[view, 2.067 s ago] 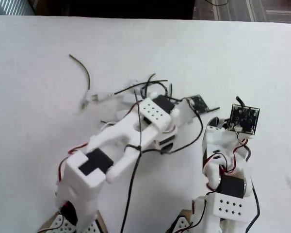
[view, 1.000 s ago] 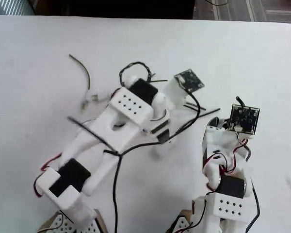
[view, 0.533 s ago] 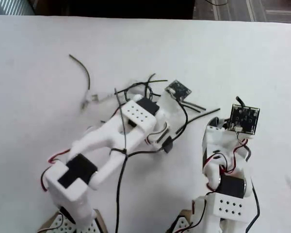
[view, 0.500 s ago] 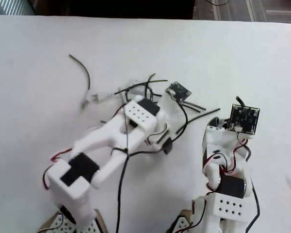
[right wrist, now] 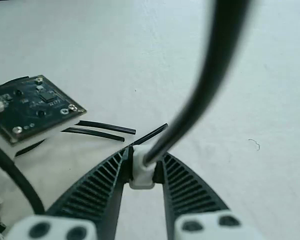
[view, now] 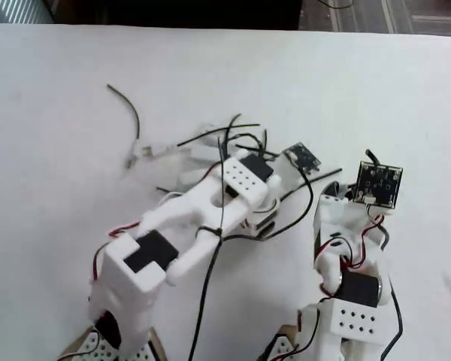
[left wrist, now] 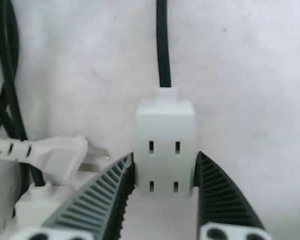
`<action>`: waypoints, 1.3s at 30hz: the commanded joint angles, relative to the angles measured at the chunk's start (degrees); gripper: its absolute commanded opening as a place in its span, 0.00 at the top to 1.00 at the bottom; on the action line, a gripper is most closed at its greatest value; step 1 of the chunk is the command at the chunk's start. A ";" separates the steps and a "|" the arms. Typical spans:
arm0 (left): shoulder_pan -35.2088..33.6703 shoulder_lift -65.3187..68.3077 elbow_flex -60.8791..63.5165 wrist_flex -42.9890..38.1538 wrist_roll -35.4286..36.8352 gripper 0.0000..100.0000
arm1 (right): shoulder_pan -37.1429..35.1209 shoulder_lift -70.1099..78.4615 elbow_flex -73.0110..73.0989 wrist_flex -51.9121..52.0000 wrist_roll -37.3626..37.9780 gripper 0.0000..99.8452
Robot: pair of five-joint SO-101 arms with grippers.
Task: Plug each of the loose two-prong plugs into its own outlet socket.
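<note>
A white outlet socket (left wrist: 164, 130) with two pairs of slots lies on the table, and a black cord (left wrist: 162, 45) leaves its far end. My left gripper (left wrist: 165, 167) is shut on it, one finger against each side. Beside it lies a loose white two-prong plug (left wrist: 55, 157), prongs pointing at the socket's side. My right gripper (right wrist: 142, 160) is shut on the white end piece (right wrist: 140, 175) of another black cord (right wrist: 210, 75) that rises out of it. In the high view a further plug (view: 144, 153) on a thin cord lies left of the left arm (view: 210, 199).
Black cords (view: 225, 135) tangle on the white table (view: 361, 90) around the left arm's wrist. Short black cord pieces (right wrist: 100, 127) lie by a bare circuit board (right wrist: 35, 105). The right arm (view: 349, 248) stands folded at the near right.
The left arm swung away to the far left, then came back toward the near right, ending close to where it was two seconds ago. The right arm has not moved.
</note>
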State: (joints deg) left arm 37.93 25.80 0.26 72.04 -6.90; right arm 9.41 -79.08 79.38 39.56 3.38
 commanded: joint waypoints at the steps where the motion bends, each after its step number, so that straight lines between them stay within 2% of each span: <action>1: 0.57 -0.22 -2.02 0.18 -6.51 0.84 | 0.13 -0.48 -2.64 -1.36 -0.35 0.98; 6: 0.40 -0.13 -2.20 0.09 -17.05 0.84 | 0.13 -0.48 -2.64 -1.36 -0.35 0.98; 8: 0.40 -0.48 -2.29 -0.35 -18.29 0.84 | 0.13 -0.48 -2.64 -1.36 -0.35 0.98; 13: -0.84 -2.07 -3.08 -1.05 -17.05 0.80 | 0.13 -0.48 -2.64 -1.36 -0.26 0.98; 18: -3.74 -5.14 -3.52 -0.97 -10.64 0.72 | -0.84 -0.48 -2.55 -1.27 -0.18 0.98; 28: -9.36 -16.57 -2.99 4.66 -10.02 0.72 | -0.92 -0.48 -2.55 -1.01 -0.18 0.98; 39: -20.97 -34.07 -2.90 11.87 -2.55 0.72 | -1.01 -0.92 -2.64 -0.84 -0.18 0.98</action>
State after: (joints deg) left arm 21.85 -0.57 -0.88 81.63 -12.35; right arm 8.70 -79.08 79.38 39.56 3.38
